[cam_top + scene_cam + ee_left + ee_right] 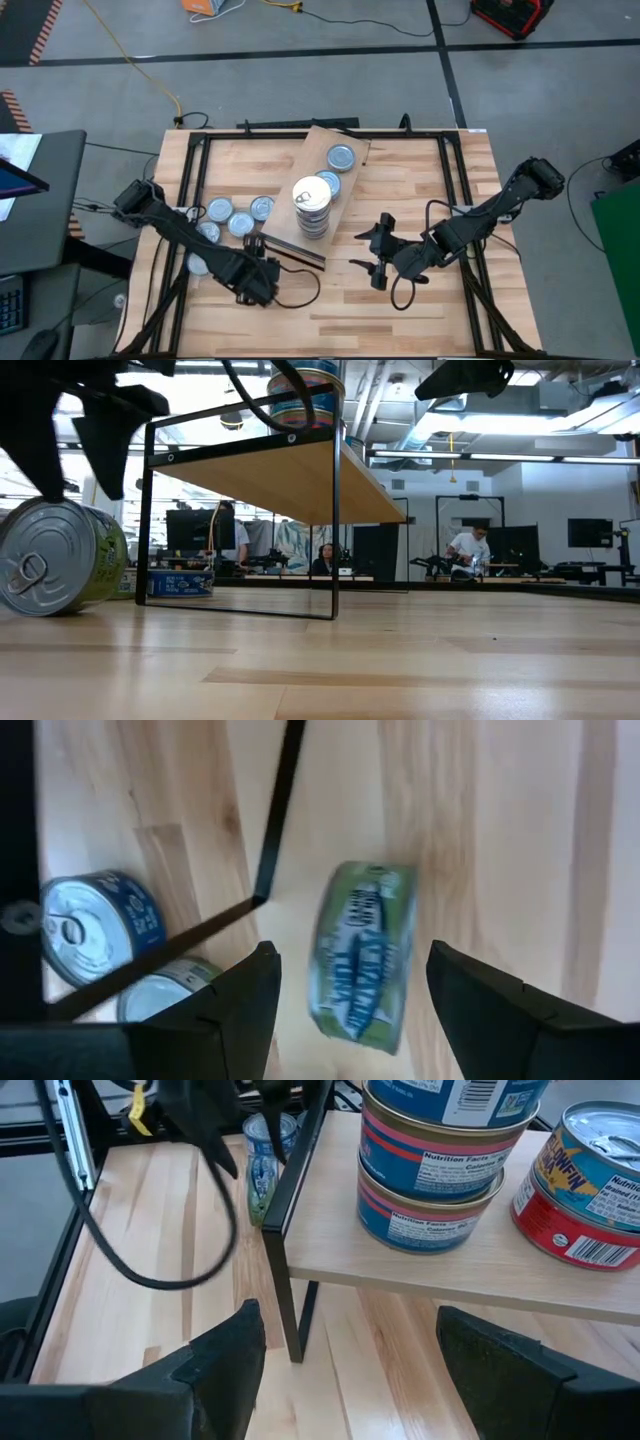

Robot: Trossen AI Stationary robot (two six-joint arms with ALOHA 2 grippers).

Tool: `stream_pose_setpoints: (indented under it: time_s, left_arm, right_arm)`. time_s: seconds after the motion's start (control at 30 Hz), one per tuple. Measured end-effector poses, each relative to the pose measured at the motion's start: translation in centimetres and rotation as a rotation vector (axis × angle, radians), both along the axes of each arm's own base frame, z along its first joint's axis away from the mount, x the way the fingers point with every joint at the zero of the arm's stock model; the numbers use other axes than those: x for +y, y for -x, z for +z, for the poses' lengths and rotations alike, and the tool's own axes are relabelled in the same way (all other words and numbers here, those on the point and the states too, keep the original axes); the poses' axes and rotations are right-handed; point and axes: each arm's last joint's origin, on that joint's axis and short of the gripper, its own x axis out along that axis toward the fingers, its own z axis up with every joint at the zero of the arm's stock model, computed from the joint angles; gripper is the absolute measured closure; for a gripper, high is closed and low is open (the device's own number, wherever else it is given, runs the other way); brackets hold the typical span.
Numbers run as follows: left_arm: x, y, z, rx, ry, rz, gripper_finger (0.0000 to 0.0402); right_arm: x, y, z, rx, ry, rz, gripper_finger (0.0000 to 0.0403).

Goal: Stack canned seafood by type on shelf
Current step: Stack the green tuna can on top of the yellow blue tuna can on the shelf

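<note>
The shelf (345, 150) is a light-wood board on a black frame, standing slantwise at mid-table. It bears a stack of tins (312, 207), a shorter stack of two and another tin. My left gripper (350, 948) hovers open near the shelf's near corner, pointing down. Below it, a green-labelled tin (365, 955) stands on its edge on the table, its pull-tab lid (35, 565) upright, with gaps to both fingers. Several silver-topped tins (241, 222) lie flat left of the shelf. My right gripper (350, 1370) waits open to the shelf's right, facing the stack (440, 1160).
The shelf's black legs (275, 820) stand close to my left gripper, with a blue tin (95, 925) and another tin behind them. A red tin (590, 1180) sits on the shelf beside the stack. Bare slatted tabletop (330, 310) lies along the near edge. People sit in the room beyond.
</note>
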Motion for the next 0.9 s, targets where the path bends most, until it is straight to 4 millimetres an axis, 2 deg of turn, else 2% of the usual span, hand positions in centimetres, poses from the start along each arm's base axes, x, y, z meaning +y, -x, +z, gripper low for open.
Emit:
stream_pose_setpoints:
  time_s: [0.2, 0.43, 0.7, 0.9]
  left_arm:
    - [0.6, -0.4, 0.0, 0.02, 0.021, -0.005, 0.0161]
    - [1.1, 0.1, -1.5, 0.039, -0.024, -0.013, 0.0161]
    - [0.9, 0.2, -1.5, 0.036, 0.016, 0.001, 0.017]
    - [-0.2, 1.2, -1.3, 0.05, 0.095, 0.022, 0.0173]
  right_arm:
    - [0.0, 0.0, 0.0, 0.003, 0.002, 0.001, 0.0086]
    - [0.0, 0.0, 0.0, 0.002, 0.001, 0.001, 0.0086]
    - [0.0, 0.0, 0.0, 0.0, 0.0, 0.002, 0.0086]
    - [0.0, 0.0, 0.0, 0.0, 0.0, 0.001, 0.0086]
